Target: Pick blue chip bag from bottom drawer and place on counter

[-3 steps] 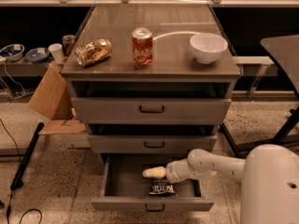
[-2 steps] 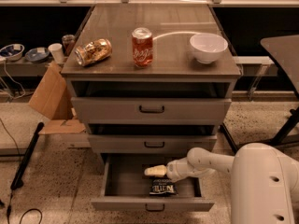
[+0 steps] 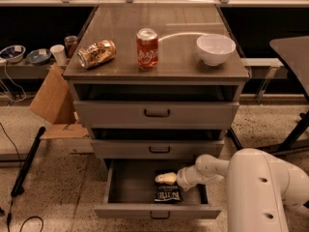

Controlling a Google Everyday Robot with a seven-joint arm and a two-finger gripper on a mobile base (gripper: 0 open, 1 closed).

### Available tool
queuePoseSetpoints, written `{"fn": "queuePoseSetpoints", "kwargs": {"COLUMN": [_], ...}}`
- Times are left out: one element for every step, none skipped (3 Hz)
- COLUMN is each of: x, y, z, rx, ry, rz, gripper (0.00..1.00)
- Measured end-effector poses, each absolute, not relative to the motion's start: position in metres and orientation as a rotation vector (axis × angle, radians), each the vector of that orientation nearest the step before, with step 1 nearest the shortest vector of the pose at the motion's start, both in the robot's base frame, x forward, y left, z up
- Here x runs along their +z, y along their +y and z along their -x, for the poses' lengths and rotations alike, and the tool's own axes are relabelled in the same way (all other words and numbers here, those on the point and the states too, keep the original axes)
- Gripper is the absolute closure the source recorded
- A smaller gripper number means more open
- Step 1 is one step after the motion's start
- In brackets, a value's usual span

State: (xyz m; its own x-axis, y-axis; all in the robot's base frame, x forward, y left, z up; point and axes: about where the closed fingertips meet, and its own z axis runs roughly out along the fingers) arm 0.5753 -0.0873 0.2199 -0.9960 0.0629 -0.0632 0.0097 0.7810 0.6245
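Speckled floor [image 3: 72, 178] is seen around a grey cabinet [image 3: 120, 114], with cardboard [image 3: 53, 98] leaned at its left. On the worktop [image 3: 120, 28] a gold can [image 3: 96, 53] is laid on its side, a red can [image 3: 147, 48] is stood upright and a white bowl [image 3: 215, 48] is set at right. The bottom drawer [image 3: 157, 210] is pulled open. The blue chip bag [image 3: 168, 193] is laid flat inside, near the front. The gripper [image 3: 165, 178] is held just behind the bag; whether it is open cannot be told.
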Motion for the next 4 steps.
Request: {"fn": "queuePoseSetpoints", "kwargs": {"x": [0.203, 0.188, 0.173, 0.16], "y": [-0.097, -0.101, -0.099, -0.093], "z": [-0.573, -0.569, -0.565, -0.56], "rx": [0.957, 0.911, 0.882, 0.866], "ry": [2.933, 2.993, 3.067, 3.148], "rz": [-0.106, -0.153, -0.169, -0.162], "gripper": [0.0, 0.0, 0.0, 0.0]}}
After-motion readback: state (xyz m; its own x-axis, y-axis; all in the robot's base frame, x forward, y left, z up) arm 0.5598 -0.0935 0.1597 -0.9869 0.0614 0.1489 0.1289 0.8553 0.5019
